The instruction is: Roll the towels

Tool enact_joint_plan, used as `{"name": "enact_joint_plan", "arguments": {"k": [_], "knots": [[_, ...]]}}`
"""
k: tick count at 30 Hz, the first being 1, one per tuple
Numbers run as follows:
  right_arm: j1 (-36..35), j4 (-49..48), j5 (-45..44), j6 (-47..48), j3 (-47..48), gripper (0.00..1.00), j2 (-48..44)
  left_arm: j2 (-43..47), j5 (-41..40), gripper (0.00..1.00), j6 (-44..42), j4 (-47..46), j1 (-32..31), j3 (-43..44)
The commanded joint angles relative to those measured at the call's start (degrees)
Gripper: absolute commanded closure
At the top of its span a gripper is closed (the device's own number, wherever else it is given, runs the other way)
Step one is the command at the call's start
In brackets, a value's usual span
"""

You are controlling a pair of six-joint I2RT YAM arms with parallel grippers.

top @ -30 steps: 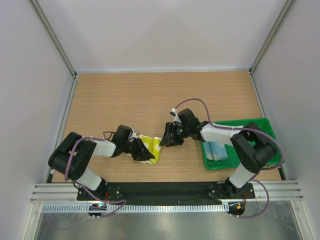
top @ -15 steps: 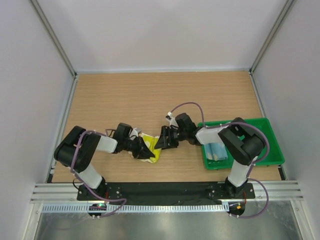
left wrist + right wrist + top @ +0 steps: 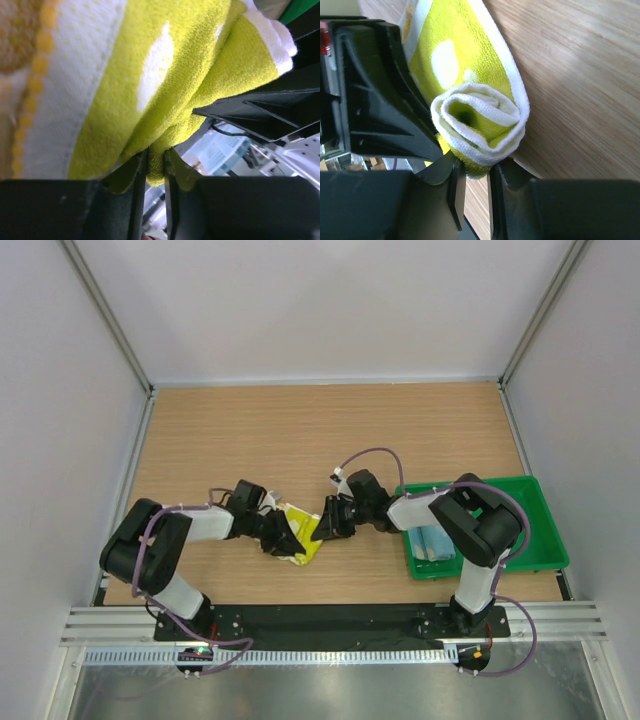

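since a second ago the right claw (image 3: pixel 326 524) has slid leftward over the desk (image 3: pixel 300 430), from a spot clear of the yellow towel (image 3: pixel 301 530) right up to its right edge, and its jaws have come in from wide to narrow. the right elbow has swung in above the green tray (image 3: pixel 538 538). the left claw (image 3: pixel 282 536) has barely shifted and stays on the towel's left side.

the yellow towel lies bunched on the desk between the two claws, near the front edge and a little left of centre. in the left wrist view the left claw (image 3: pixel 156 159) is clamped on a pinched fold of lime-green cloth, its two fingers almost together with the fabric squeezed between them. the rest of the cloth spreads away from it, white with orange dots along one side.

in the right wrist view the towel's end is wound into a small spiral with a white hem, resting on the bare wood. the right claw (image 3: pixel 472 172) is clamped on the lower edge of that roll, with the left claw's black finger just beside it.

the blue towel (image 3: pixel 434 543) lies inside the tray at the right, well apart from both claws.
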State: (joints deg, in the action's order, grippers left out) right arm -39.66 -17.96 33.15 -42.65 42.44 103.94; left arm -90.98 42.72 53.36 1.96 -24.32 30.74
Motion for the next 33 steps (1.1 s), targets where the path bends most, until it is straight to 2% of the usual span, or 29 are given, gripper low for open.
{"name": "enact_joint_plan", "arguments": {"k": [1, 7, 11, 12, 13, 15, 20, 26, 33], "knots": [[-0.2, 7.8, -5.5, 1.1, 2.1, 0.79, 1.1, 3.9, -12.5, 0.77, -6.2, 11.2, -0.3, 1.1], [-0.5, 14.3, -5.8, 1.3, 5.9, 0.82, 0.6, 15.5, -27.1, 0.61, -9.8, 22.1, -4.2, 6.6], [-0.7, 17.0, -5.3, 1.3, 7.8, 0.82, 0.6, 21.1, -35.8, 0.59, -11.5, 25.1, -7.9, 8.8], [-1.3, 19.9, -5.4, 1.8, 9.6, 0.82, 0.5, 23.7, -42.3, 0.59, -12.4, 26.1, -12.6, 10.2], [-1.3, 20.0, -5.4, 1.8, 9.6, 0.82, 0.4, 23.7, -42.4, 0.59, -12.4, 26.2, -14.3, 10.2], [-1.6, 21.4, -5.6, 2.1, 10.6, 0.82, 0.2, 24.5, -49.0, 0.58, -13.5, 26.5, -18.2, 12.0], [-1.6, 22.6, -4.8, 2.1, 11.9, 0.82, 0.6, 20.6, -58.7, 0.57, -17.8, 27.4, -31.3, 17.3], [-1.9, 23.5, -4.8, 1.8, 12.8, 0.83, 0.8, 12.9, -61.6, 0.57, -17.8, 26.7, -36.3, 19.3], [-2.0, 24.4, -4.8, 2.1, 13.5, 0.83, 0.8, 5.4, -62.1, 0.58, -16.5, 24.9, -39.1, 19.0]]}}
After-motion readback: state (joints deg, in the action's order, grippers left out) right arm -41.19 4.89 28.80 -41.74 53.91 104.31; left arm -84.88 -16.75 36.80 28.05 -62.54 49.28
